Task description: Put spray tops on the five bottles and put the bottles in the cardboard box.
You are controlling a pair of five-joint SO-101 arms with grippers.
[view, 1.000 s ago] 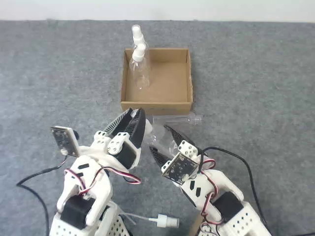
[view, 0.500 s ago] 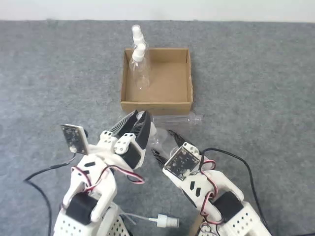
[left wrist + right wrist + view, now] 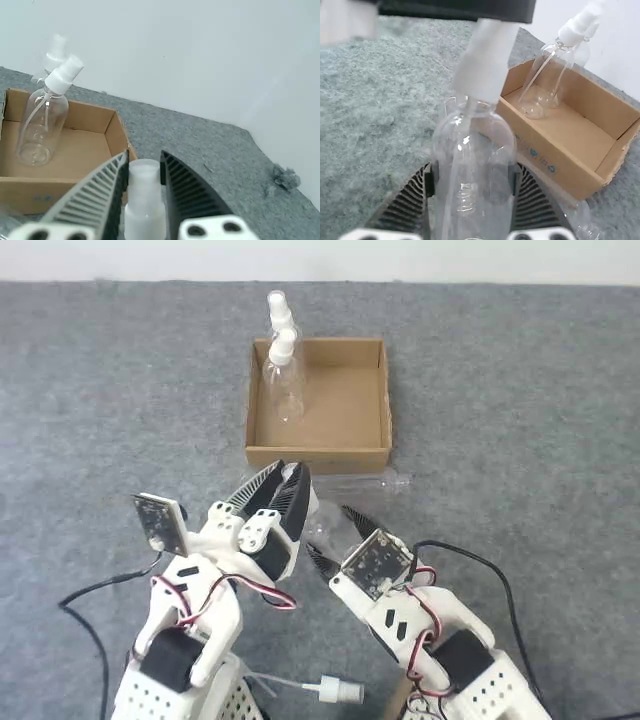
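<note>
Left hand nearer, bottle seemingly beneath

Your left arm, at 7 o'clock in the high view, and right arm, at 5 o'clock, are white plastic. Both have black ribbed fingers and looping red-and-white wires. A black cable trails off the right one, and each wrist has a small board.

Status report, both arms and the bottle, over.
Left gripper shut on spray top. Right gripper shut on bottle, top at its mouth. Loose bottle lies before cardboard box.
</note>
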